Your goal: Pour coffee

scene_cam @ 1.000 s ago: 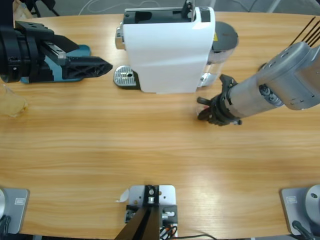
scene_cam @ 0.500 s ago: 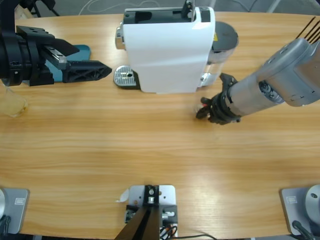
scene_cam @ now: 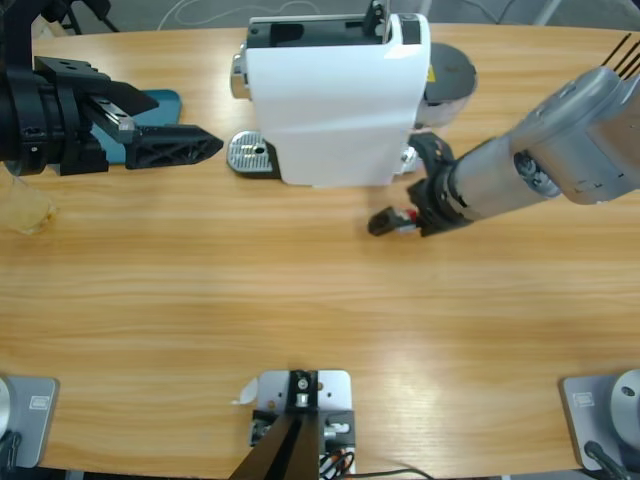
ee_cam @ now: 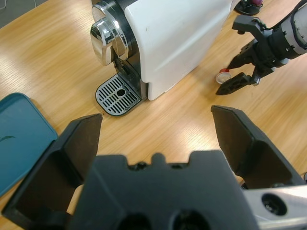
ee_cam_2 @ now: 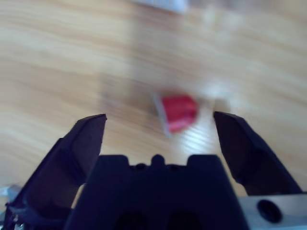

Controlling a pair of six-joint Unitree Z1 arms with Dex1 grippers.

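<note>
Coffee [scene_cam: 22,208]: shallow tan pool in the glass tumbler [scene_cam: 30,215] at the table's left edge, beside my left arm, well apart from the machine.
Red capsule [ee_cam_2: 176,111]: lying on its side on the wood.
Right claw [ee_cam_2: 158,116]: just swung leftward and spread wide. It's lined up on it, not touching, so a grab looks next!
Left claw [ee_cam: 153,120]: jaws apart, holding nothing, hovering.
Teal tray [ee_cam: 19,129]: nothing on the part I see.
Coffee machine [scene_cam: 335,95]: drip grate [ee_cam: 115,91] bare, no cup.
</note>
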